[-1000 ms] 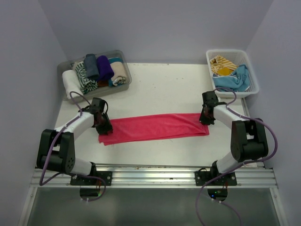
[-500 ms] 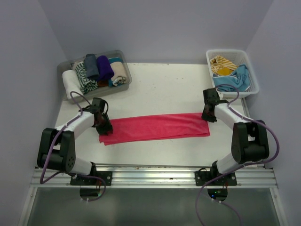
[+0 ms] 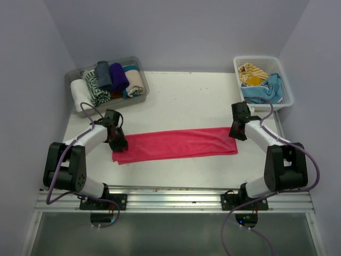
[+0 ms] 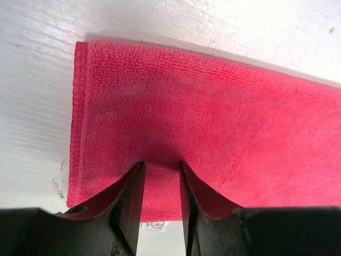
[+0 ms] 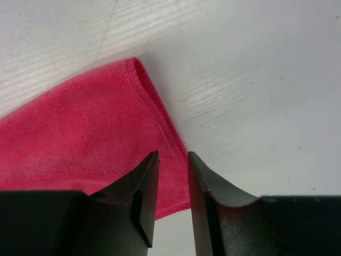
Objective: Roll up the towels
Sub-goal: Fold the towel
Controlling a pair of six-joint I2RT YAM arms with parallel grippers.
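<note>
- Pink towel [image 3: 176, 144]: lies flat as a long folded strip across the middle of the tabletop [image 3: 181, 101], running left to right; the right end sits slightly farther back than the left.
- Left gripper [image 3: 118, 143]: low over the towel's left end, at its near edge; jaws stand a narrow gap apart; flat pink cloth shows in the gap, with no fold pinched.
- Right gripper [image 3: 235, 132]: at the towel's right end, over its hemmed edge; jaws slightly spread; nothing pinched between them.
- Clear tray [image 3: 139, 63]: far left corner; holds rolled towels [image 3: 109, 79] packed side by side.
- White basket [image 3: 288, 96]: far right corner; holds a yellow striped towel [image 3: 251, 72] and a light blue towel [image 3: 268, 89], both unrolled.
</note>
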